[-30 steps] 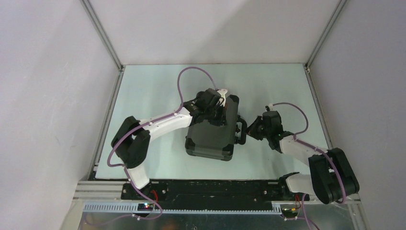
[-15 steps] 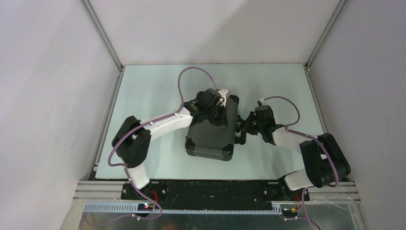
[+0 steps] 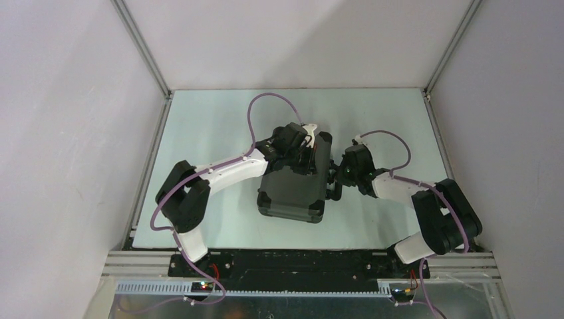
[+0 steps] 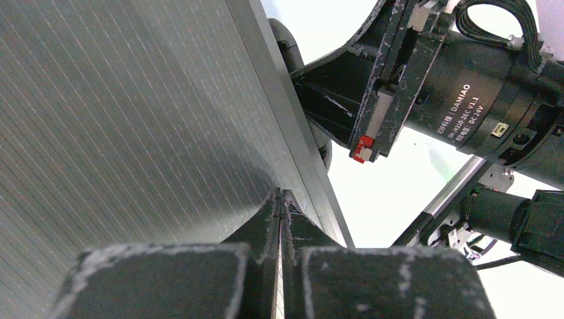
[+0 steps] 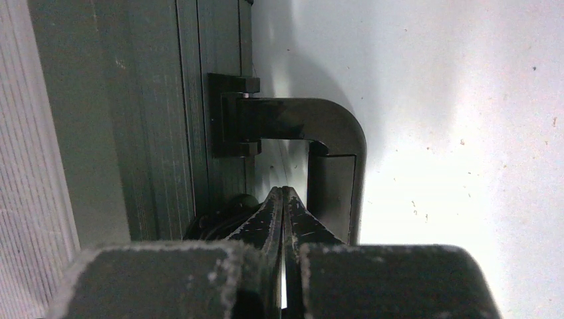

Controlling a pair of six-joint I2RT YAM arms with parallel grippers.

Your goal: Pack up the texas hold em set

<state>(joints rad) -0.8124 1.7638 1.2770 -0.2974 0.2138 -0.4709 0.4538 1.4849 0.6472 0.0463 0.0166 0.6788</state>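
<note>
The texas hold em set's black ribbed case (image 3: 292, 193) lies shut and flat on the pale table, its handle (image 3: 337, 181) on the right side. My left gripper (image 3: 312, 155) is shut, its tips resting on the lid near the far right edge; in the left wrist view the tips (image 4: 280, 194) touch the ribbed lid (image 4: 133, 119). My right gripper (image 3: 340, 174) is shut and empty, beside the handle. The right wrist view shows its tips (image 5: 282, 189) in the gap between the case's side (image 5: 133, 119) and the handle bar (image 5: 336, 153).
Grey enclosure walls and metal frame posts (image 3: 432, 80) ring the table (image 3: 213, 119). A purple cable (image 3: 256, 113) loops above the left arm. The right arm's wrist (image 4: 465, 86) hangs close to the left gripper. A dark round fitting (image 5: 226, 212) sits on the case's side.
The right arm has swung left and farther in, bringing its shut gripper up against the case's handle. The left arm and the case have stayed still.
</note>
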